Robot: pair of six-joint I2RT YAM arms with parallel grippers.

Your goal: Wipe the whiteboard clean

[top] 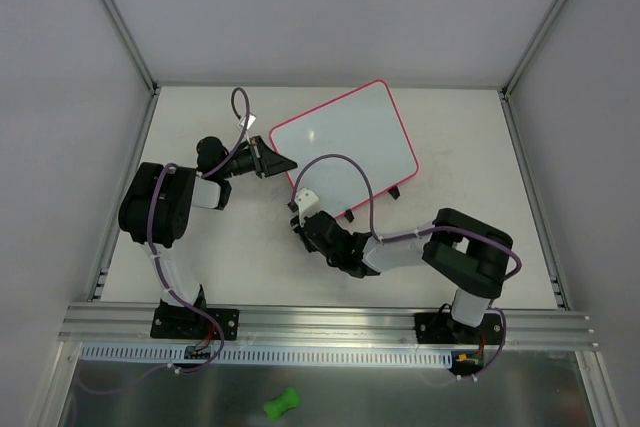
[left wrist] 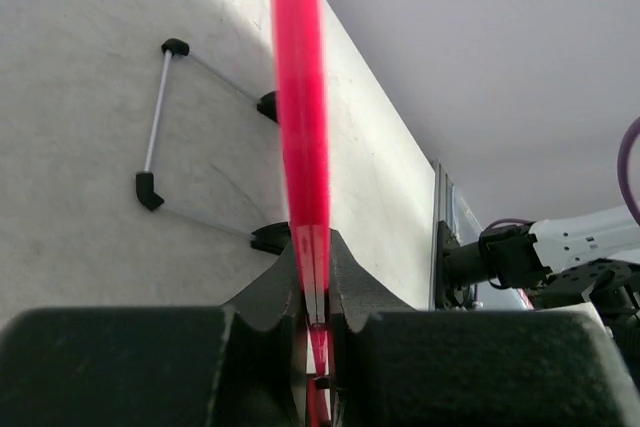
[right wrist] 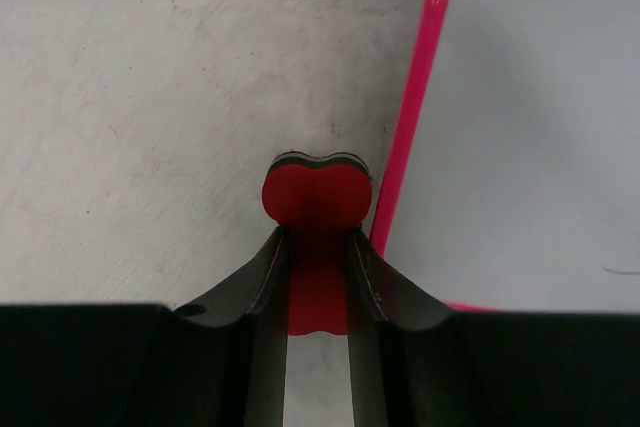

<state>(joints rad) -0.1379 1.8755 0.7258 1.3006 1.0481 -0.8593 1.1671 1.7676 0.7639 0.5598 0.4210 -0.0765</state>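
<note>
Large flat white whiteboard with a thin red-pink rim (top: 345, 137) is sitting skewed on the pale table (top: 200, 117). Left gripper (left wrist: 312, 247) is pinching the whiteboard's rim at its left corner. Right gripper (right wrist: 317, 234) is clamping a small red bone-shaped eraser (right wrist: 317, 192) just beside the whiteboard's near rim, off its face. The face is looking almost blank. One faint dark stroke (right wrist: 620, 270) is possibly remaining, so wiping is judged nearly finished.

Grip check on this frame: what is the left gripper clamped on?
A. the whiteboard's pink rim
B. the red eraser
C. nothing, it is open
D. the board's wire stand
A: in the left wrist view the left gripper has its jaws pinched on the pink rim of the whiteboard, while the red eraser sits in the right gripper.
</note>
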